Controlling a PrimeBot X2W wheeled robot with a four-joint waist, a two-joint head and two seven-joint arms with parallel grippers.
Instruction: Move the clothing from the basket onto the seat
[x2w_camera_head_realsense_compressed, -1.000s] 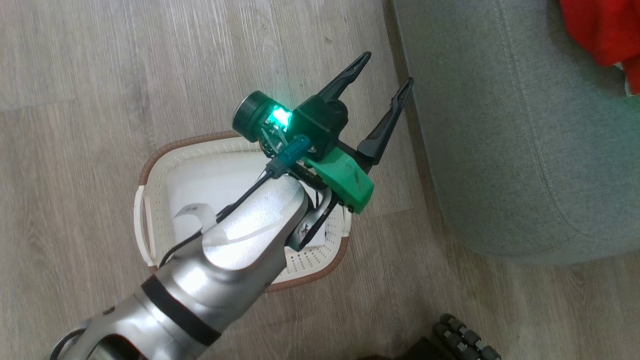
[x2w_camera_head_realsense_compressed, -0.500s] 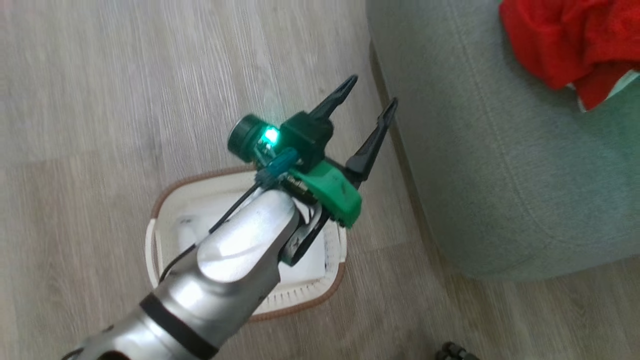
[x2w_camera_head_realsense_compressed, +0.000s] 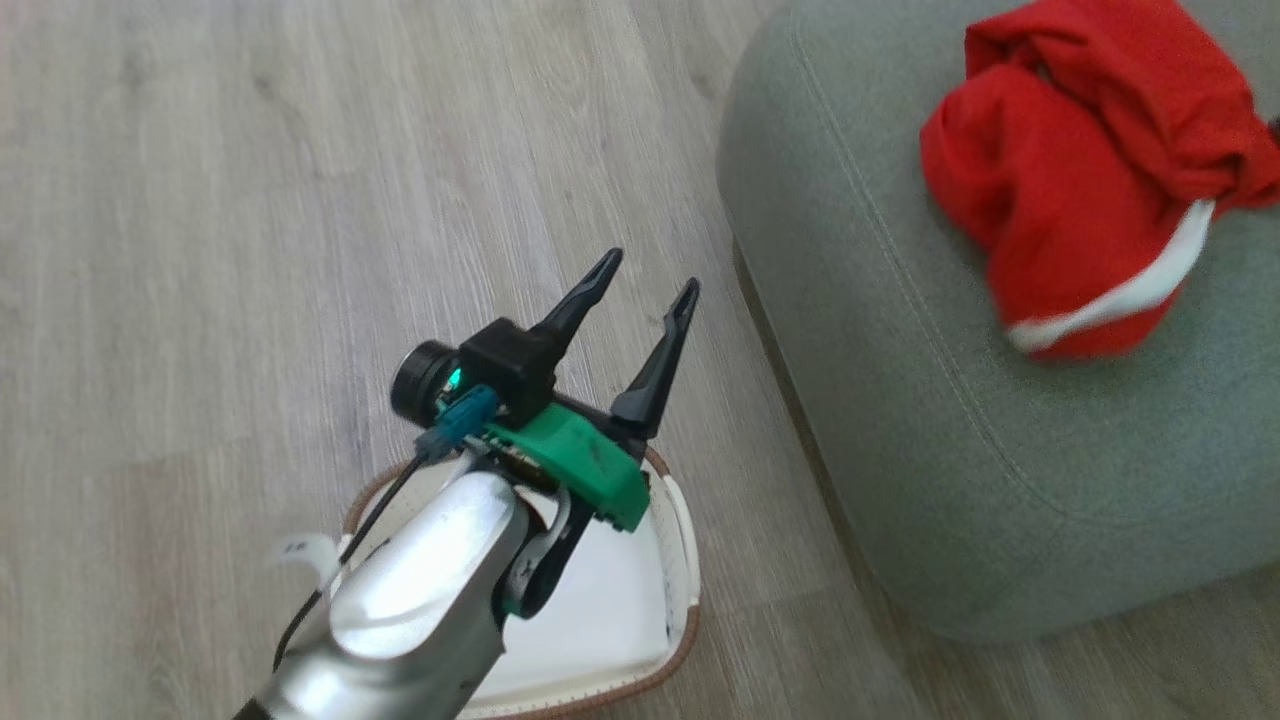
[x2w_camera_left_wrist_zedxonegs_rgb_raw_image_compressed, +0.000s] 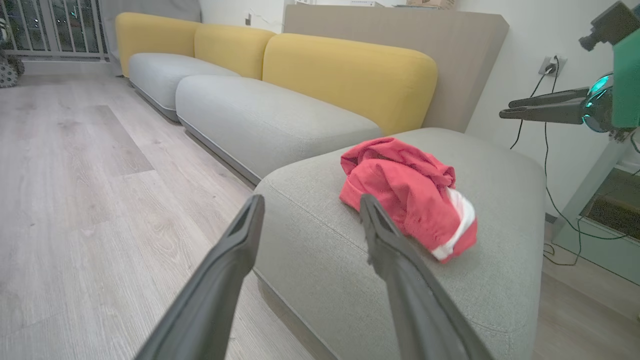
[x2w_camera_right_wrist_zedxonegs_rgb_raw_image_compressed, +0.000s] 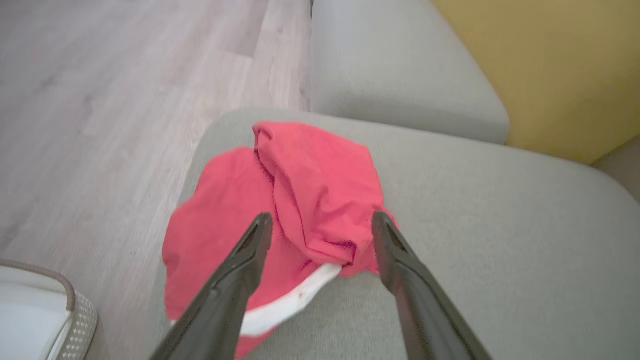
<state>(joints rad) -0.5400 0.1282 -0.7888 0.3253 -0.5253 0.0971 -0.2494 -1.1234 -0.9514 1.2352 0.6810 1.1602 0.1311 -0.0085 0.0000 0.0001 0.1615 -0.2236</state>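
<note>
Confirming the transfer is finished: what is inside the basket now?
Inside the basket a flat white sheet shows, no red fabric. The left forearm covers part of it, so that part cannot be checked.

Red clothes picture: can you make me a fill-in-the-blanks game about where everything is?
1. The red garment lies on the grey-green ____.
2. The perforated basket stands on the wooden ____.
3. The garment's trim stripe is coloured ____.
4. The left gripper is ____, holding nothing.
Missing words: seat, floor, white, open.
</note>
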